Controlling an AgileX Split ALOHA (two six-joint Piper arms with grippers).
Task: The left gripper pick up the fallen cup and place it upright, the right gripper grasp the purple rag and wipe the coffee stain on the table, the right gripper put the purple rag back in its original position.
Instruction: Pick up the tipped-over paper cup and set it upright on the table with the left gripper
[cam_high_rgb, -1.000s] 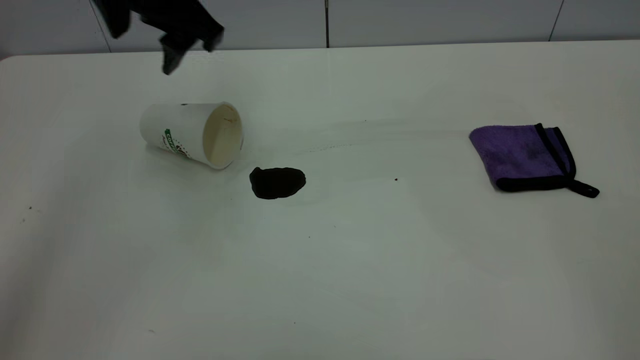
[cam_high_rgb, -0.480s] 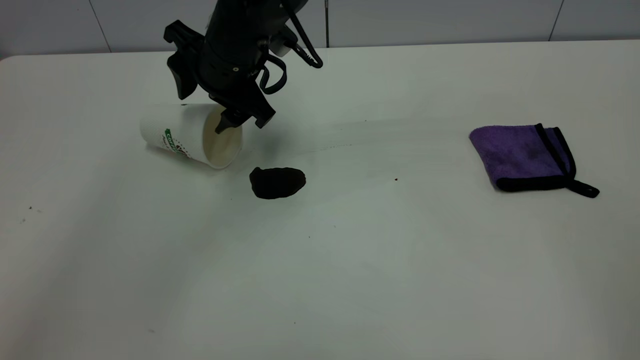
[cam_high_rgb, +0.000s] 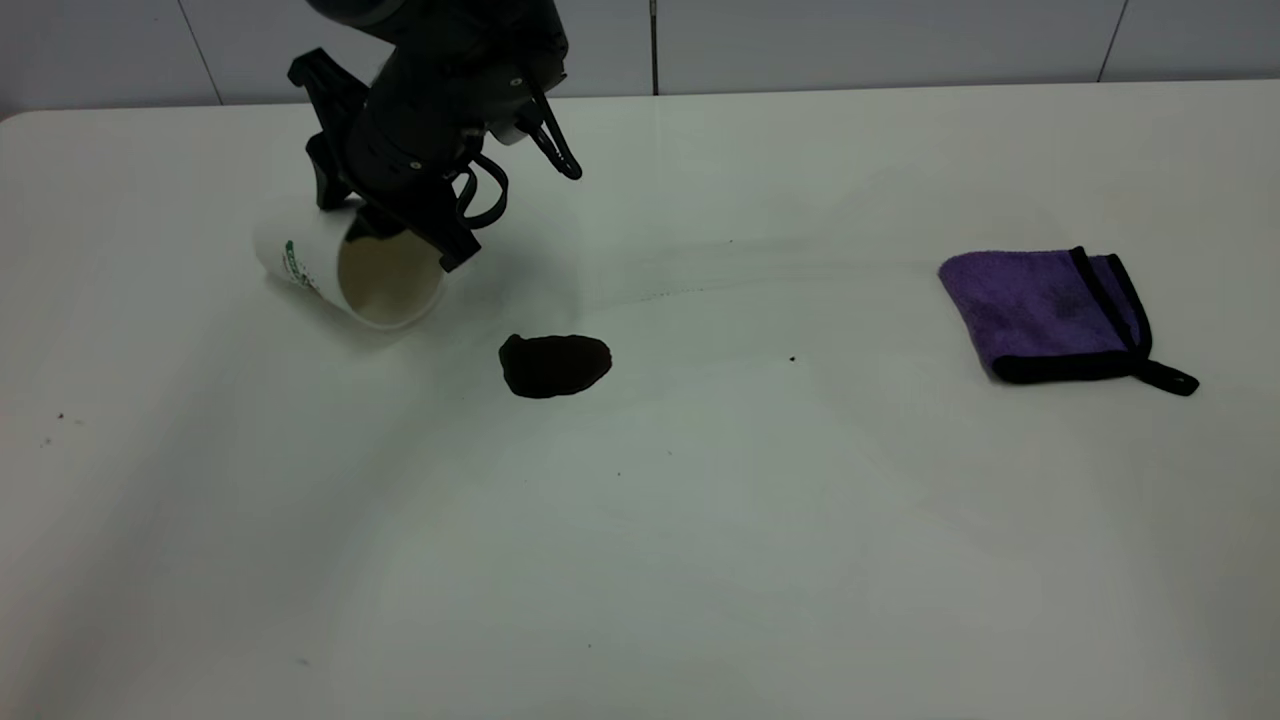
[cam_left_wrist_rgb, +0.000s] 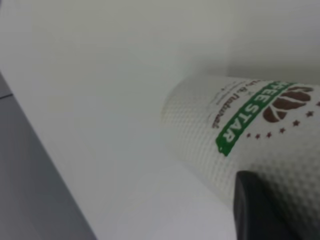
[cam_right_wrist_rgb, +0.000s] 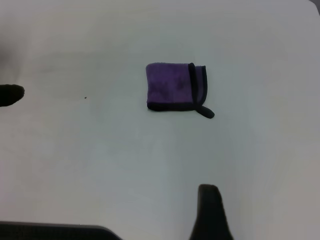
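Contact has been made at the cup (cam_high_rgb: 345, 272): the left gripper (cam_high_rgb: 385, 225) reaches down from above and pinches the rim, one finger (cam_high_rgb: 375, 222) dipped into the mouth and the other outside the wall, so the jaws stand narrowed onto the thin paper. A rim pinch suits a cup lying on its side, since the wall gives a firm edge and the arm can swing the base down from there. The cup sits tilted near the far left of the table (cam_high_rgb: 700, 520), its mouth toward the camera, not yet upright; in the left wrist view the green banner on its side (cam_left_wrist_rgb: 250, 125) shows in the right part of the view with one dark fingertip (cam_left_wrist_rgb: 260, 210) against it. The coffee stain (cam_high_rgb: 554, 364) lies just beside the cup, apart from it and unwiped. The purple rag (cam_high_rgb: 1050, 315) rests folded well off to the right, untouched. The right gripper (cam_right_wrist_rgb: 209, 212) hangs high above the rag, probably waiting its turn; its jaws stand wide open.
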